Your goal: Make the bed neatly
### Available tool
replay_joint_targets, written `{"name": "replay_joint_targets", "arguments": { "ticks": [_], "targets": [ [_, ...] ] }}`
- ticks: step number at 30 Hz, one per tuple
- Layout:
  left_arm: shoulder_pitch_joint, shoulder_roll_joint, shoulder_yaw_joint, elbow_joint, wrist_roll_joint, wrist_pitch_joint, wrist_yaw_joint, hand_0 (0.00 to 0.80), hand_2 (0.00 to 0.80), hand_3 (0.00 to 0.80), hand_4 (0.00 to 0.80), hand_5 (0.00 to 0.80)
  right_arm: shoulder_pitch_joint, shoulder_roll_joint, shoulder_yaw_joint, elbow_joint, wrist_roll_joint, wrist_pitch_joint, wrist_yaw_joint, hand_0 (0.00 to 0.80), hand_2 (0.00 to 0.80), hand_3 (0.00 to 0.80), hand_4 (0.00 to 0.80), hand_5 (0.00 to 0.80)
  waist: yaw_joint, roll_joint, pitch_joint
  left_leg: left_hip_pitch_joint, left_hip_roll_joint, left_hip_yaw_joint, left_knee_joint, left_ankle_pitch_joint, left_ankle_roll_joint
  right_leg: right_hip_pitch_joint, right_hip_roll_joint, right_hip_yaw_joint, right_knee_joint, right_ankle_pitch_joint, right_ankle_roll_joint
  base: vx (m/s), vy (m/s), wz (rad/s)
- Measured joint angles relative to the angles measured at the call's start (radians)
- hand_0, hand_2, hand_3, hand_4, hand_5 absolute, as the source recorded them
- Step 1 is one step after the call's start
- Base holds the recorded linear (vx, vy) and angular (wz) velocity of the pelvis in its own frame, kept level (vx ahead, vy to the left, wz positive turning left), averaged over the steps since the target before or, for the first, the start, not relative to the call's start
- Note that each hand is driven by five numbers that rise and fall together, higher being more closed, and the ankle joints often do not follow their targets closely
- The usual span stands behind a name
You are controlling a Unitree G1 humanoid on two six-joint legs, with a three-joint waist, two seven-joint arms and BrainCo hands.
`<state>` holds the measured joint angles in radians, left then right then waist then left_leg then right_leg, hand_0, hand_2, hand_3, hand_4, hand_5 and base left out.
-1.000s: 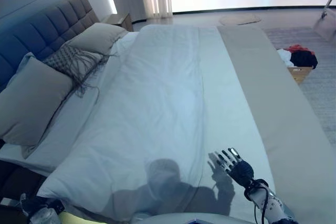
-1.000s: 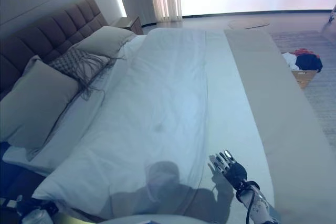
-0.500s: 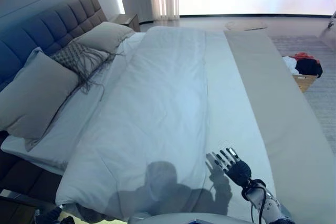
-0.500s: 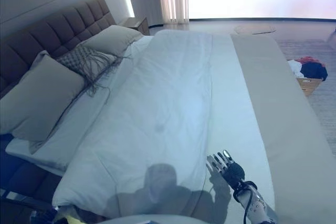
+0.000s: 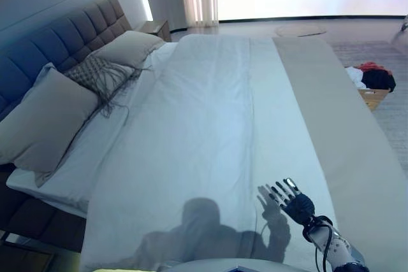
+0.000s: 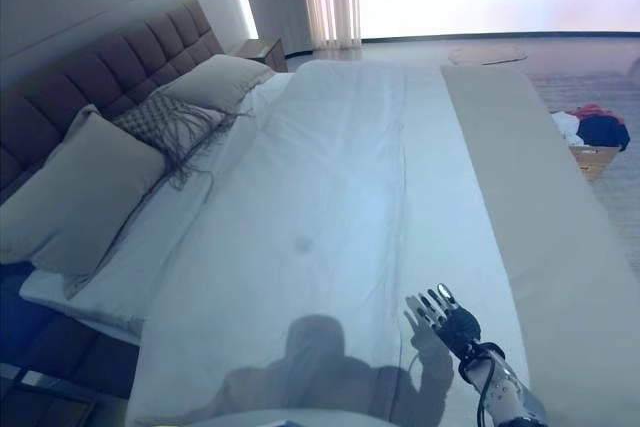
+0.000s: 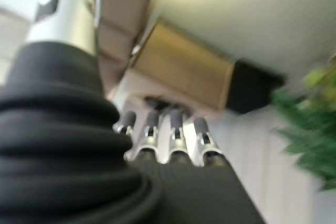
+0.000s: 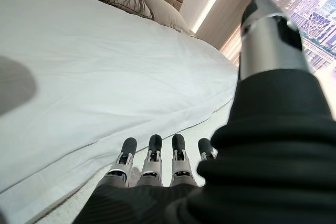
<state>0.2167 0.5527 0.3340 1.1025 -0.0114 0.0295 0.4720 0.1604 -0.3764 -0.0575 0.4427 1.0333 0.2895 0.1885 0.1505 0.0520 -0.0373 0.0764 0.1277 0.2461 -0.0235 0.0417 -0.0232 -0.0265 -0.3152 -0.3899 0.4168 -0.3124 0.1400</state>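
Note:
A white duvet (image 5: 204, 113) covers the bed, smooth, with its near left edge hanging over the side. A beige runner (image 5: 325, 106) lies along the foot. Three pillows lean at the head: a large grey one (image 5: 41, 122), a fringed one (image 5: 95, 74) and a far one (image 5: 127, 46). My right hand (image 5: 298, 207) is open, fingers spread, low over the white sheet just right of the duvet; its wrist view shows the straight fingers (image 8: 157, 166) above the duvet's edge. My left hand (image 7: 168, 140) shows only in its wrist view, open and empty, off the bed.
A padded headboard (image 5: 57, 36) runs along the left. A nightstand (image 5: 156, 28) stands at the far corner. A basket of clothes (image 5: 371, 84) sits on the floor at the right. A round mat (image 5: 299, 30) lies beyond the bed. A green plant (image 7: 310, 129) is near my left hand.
The camera has shifted. My left hand has dropped out of the eye views at the lower left. The duvet's near left corner now lies flatter. My right hand has hardly moved.

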Motion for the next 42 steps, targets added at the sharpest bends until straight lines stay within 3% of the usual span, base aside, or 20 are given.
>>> {"name": "replay_joint_targets", "arguments": {
  "ticks": [4,6,11,16,19,25,29,33,34,35,37,39,40,42],
  "targets": [
    [0.000,0.019,-0.005,-0.125,-0.001,-0.080,-0.113,0.000,0.000,0.000,0.000,0.000,0.001,0.000,0.001,-0.001,0.000,-0.004,0.000,0.000,0.000,0.000,0.000,0.000,0.000,0.010,0.005,-0.001,-0.011,0.001,-0.001,0.000,0.000,-0.005,-0.006,0.011,0.001,0.003,0.007,-0.010,0.000,-0.01],
    [0.007,0.009,-0.044,-0.233,-0.008,-0.130,-0.195,0.000,0.000,0.000,0.000,0.000,0.002,0.002,-0.001,-0.001,-0.005,-0.015,0.000,0.000,0.000,0.000,0.000,0.000,0.003,0.010,0.006,-0.003,-0.011,0.001,-0.001,0.000,0.000,-0.008,-0.005,0.012,0.001,0.003,0.008,-0.052,-0.002,-0.04],
    [0.007,-0.097,-0.126,-0.403,-0.177,-0.254,-0.431,0.000,0.000,0.000,0.000,0.000,0.005,0.020,-0.033,0.000,-0.041,-0.052,0.014,0.000,0.000,0.000,0.000,0.000,0.001,0.003,0.019,-0.002,-0.011,0.002,0.002,0.000,0.000,-0.012,-0.004,0.020,0.001,0.003,0.008,-0.025,-0.008,-0.05],
    [-0.011,-0.160,-0.233,-0.458,-0.287,-0.281,-0.582,0.000,0.000,0.000,0.000,0.000,0.008,0.070,-0.052,0.000,-0.053,-0.089,0.020,0.000,0.000,0.000,0.000,0.000,-0.001,-0.021,0.043,-0.001,-0.014,0.004,0.024,0.000,0.000,-0.011,-0.010,0.028,0.002,0.003,0.007,0.027,0.075,-0.08],
    [-0.036,-0.159,-0.260,-0.463,-0.321,-0.278,-0.586,0.000,0.000,0.000,0.000,0.000,0.001,0.090,-0.050,0.002,-0.060,-0.097,0.014,0.000,0.000,0.000,0.000,0.000,0.002,-0.048,0.062,0.003,-0.030,0.004,0.050,0.000,0.000,-0.012,-0.034,0.038,0.009,0.006,0.011,0.013,0.140,-0.17],
    [-0.102,-0.155,-0.284,-0.464,-0.330,-0.248,-0.529,0.000,0.000,0.000,0.000,0.000,-0.009,0.141,-0.035,0.000,-0.057,-0.109,-0.005,0.000,0.000,0.000,0.000,0.000,-0.034,-0.068,0.086,0.017,-0.078,0.020,0.048,0.000,0.000,-0.010,-0.083,0.052,0.026,0.020,0.035,-0.100,0.131,-0.03],
    [-0.149,-0.158,-0.287,-0.472,-0.341,-0.241,-0.495,0.000,0.000,0.000,0.000,0.000,-0.008,0.163,-0.003,0.001,-0.054,-0.113,-0.005,0.000,0.000,0.000,0.000,0.000,-0.040,-0.078,0.094,0.014,-0.082,0.019,0.042,-0.004,-0.003,-0.009,-0.082,0.052,0.040,0.035,0.019,-0.143,0.069,0.13],
    [-0.148,-0.164,-0.316,-0.450,-0.377,-0.246,-0.470,0.000,0.000,0.000,0.000,0.000,-0.013,0.146,0.017,0.007,-0.029,-0.140,-0.001,0.000,0.000,0.000,0.000,0.000,-0.048,-0.070,0.101,-0.004,-0.079,-0.021,0.041,-0.051,-0.029,-0.023,-0.066,0.064,0.048,0.036,0.019,-0.154,-0.116,0.20],
    [-0.134,-0.168,-0.316,-0.439,-0.381,-0.248,-0.465,0.000,0.000,0.000,0.000,0.000,-0.014,0.145,0.023,0.016,-0.027,-0.141,0.005,0.000,0.000,0.000,0.000,0.000,-0.044,-0.069,0.103,-0.004,-0.080,-0.032,0.042,-0.054,-0.031,-0.016,-0.045,0.101,0.012,0.044,0.040,-0.157,-0.184,-0.15],
    [-0.115,-0.171,-0.316,-0.439,-0.398,-0.251,-0.463,0.000,0.000,0.000,0.000,0.000,-0.013,0.143,0.032,0.026,-0.027,-0.142,0.007,0.000,0.000,0.000,0.000,0.000,-0.038,-0.065,0.104,-0.005,-0.076,-0.045,0.043,-0.055,-0.032,-0.013,-0.025,0.127,-0.006,0.050,0.041,-0.155,-0.175,-0.15],
    [-0.090,-0.177,-0.308,-0.445,-0.417,-0.257,-0.464,0.000,0.000,0.000,0.000,0.000,-0.007,0.131,0.040,0.032,-0.027,-0.135,0.013,0.000,0.000,0.000,0.000,0.000,-0.024,-0.062,0.103,-0.012,-0.061,-0.035,0.038,-0.050,-0.056,-0.031,-0.004,0.135,-0.011,0.054,0.032,-0.148,-0.156,-0.17],
    [-0.065,-0.179,-0.299,-0.459,-0.417,-0.258,-0.465,0.000,0.000,0.000,0.000,0.000,-0.005,0.124,0.038,0.032,-0.027,-0.131,0.020,0.000,0.000,0.000,0.000,0.000,-0.006,-0.060,0.096,-0.032,-0.037,-0.033,0.040,-0.045,-0.058,-0.053,0.009,0.137,0.003,0.058,0.024,-0.206,-0.163,-0.24],
    [-0.055,-0.181,-0.290,-0.478,-0.417,-0.258,-0.467,0.000,0.000,0.000,0.000,0.000,0.001,0.123,0.038,0.031,-0.028,-0.128,0.021,0.000,0.000,0.000,0.000,0.000,0.006,-0.062,0.093,-0.037,-0.026,-0.024,0.047,-0.039,-0.078,-0.074,0.023,0.136,0.024,0.048,0.001,-0.212,-0.094,-0.20],
    [-0.046,-0.190,-0.274,-0.504,-0.438,-0.255,-0.479,0.000,0.000,0.000,0.000,0.000,0.002,0.116,0.039,0.032,-0.028,-0.117,0.013,0.000,0.000,0.000,0.000,0.000,0.011,-0.067,0.088,-0.058,-0.010,-0.024,0.066,-0.030,-0.068,-0.104,0.039,0.132,0.047,0.033,-0.019,-0.144,-0.026,-0.16]
  ]
}}
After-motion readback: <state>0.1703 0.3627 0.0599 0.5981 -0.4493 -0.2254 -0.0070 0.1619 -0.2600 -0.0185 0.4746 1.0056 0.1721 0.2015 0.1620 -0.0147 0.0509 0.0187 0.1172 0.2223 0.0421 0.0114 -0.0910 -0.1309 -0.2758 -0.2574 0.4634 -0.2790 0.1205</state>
